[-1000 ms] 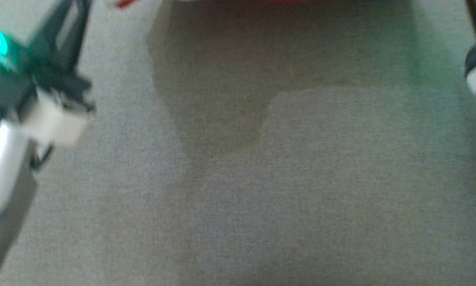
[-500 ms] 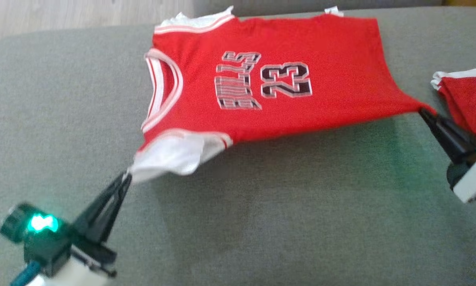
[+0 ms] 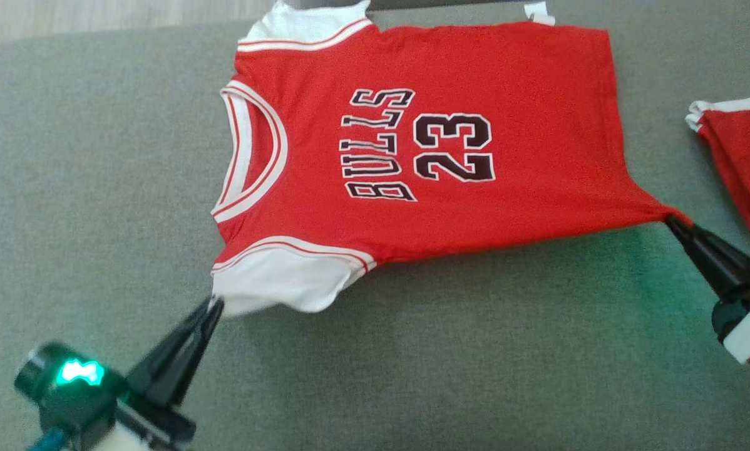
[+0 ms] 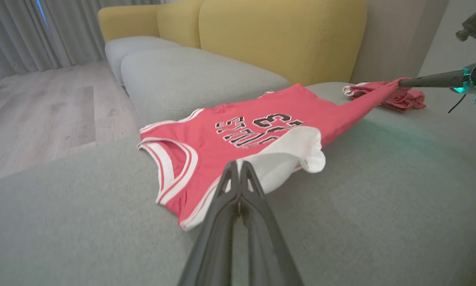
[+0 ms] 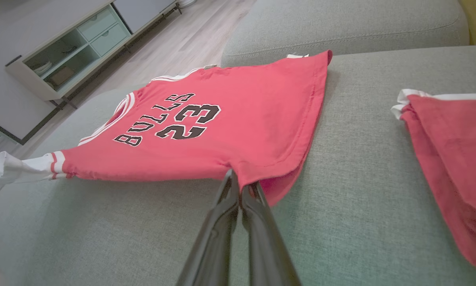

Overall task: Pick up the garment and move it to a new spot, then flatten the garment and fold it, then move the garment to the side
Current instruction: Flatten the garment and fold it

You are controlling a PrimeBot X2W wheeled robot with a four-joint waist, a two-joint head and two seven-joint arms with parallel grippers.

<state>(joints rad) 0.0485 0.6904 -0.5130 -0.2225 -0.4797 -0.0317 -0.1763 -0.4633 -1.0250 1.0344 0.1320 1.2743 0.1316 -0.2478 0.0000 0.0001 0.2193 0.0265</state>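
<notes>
Your left gripper (image 3: 214, 305) is clamped shut on the jersey (image 3: 425, 144), pinching the lowest tip of its white sleeve (image 3: 281, 288). Your right gripper (image 3: 670, 220) is likewise closed on the jersey, holding the hem corner nearest it. The jersey stretches between the 2 grippers and spreads away beyond their fingertips. It is face up with the print reading BULLS 23, and its collar is toward the left gripper's side. The edge between the 2 pinched points is pulled taut, with a shadow under it on the sofa cushion (image 3: 475, 351). The far part of the jersey lies flat on that cushion. A second red garment (image 3: 741, 163), folded, lies just beyond the right gripper on its outer side, apart from the jersey.
</notes>
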